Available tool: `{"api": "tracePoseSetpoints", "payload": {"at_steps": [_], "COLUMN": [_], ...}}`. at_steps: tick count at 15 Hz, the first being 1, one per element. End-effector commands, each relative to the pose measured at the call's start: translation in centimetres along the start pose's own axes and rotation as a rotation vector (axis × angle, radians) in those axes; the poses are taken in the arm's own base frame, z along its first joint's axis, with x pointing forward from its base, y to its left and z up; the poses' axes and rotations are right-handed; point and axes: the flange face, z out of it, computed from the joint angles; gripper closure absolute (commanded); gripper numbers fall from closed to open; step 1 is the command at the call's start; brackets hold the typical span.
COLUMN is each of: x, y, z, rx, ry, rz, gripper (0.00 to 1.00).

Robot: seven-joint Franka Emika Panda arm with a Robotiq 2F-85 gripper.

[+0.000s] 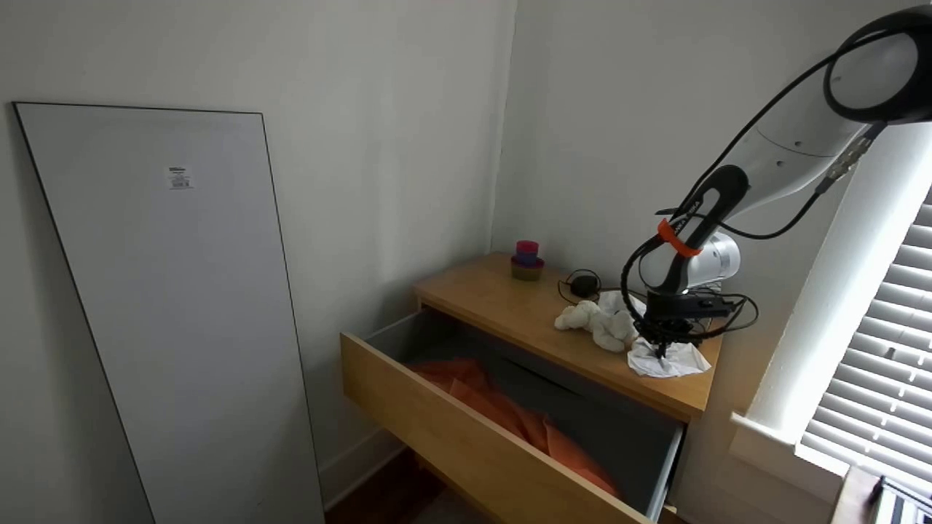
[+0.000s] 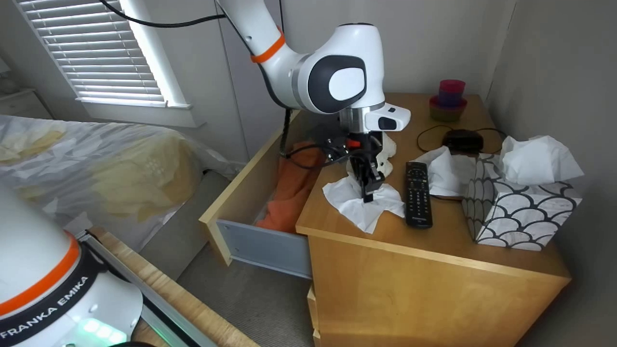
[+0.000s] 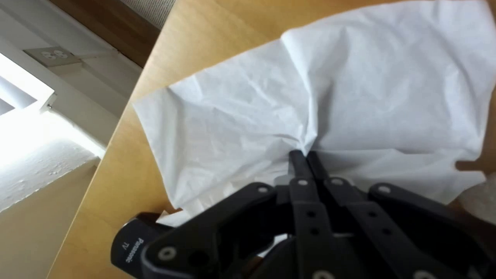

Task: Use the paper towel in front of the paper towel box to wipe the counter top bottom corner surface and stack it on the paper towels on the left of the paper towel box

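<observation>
In the wrist view, your gripper (image 3: 304,155) has its 2 fingers drawn together on a pinched fold of the paper towel (image 3: 240,100), and creases run out from that nip. You seem to hold it near the middle so that the sheet spreads around the fingertips and can work as a wiping pad on the counter top (image 3: 128,190). The TV remote (image 3: 133,242) lies just beside it; a wide sweep that way would likely nudge it.

In an exterior view, you have the towel near the corner above the pulled-out drawer (image 1: 480,455), with what looks like a white plush toy (image 1: 608,331) close by. That placing suits the corner wipe, probably the step in hand.

In an exterior view, the remote lies between your towel and the crumpled paper towels (image 2: 450,173) beside the paper towel box (image 2: 525,217). Those are likely your stacking place, though how many sheets lie there can't be told; lifting over the remote should be safer than dragging.
</observation>
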Motion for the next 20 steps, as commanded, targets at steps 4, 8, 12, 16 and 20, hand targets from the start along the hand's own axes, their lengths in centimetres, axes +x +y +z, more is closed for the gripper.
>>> {"api": "tracePoseSetpoints", "payload": {"at_steps": [4, 8, 12, 16, 20], "x": [1.1, -0.3, -2.1, -4.7, -6.8], "y": [-1.6, -1.9, -2.3, -3.0, -4.1], "z": [2.0, 2.5, 2.5, 2.2, 1.8], "rx": [0.029, 0.003, -0.008, -0.014, 0.005], "ry": [-0.026, -0.115, -0.179, -0.226, -0.218], "rz": [-0.034, -0.095, -0.179, -0.297, -0.398], "gripper": [0.99, 0.99, 0.99, 0.99, 0.99]}}
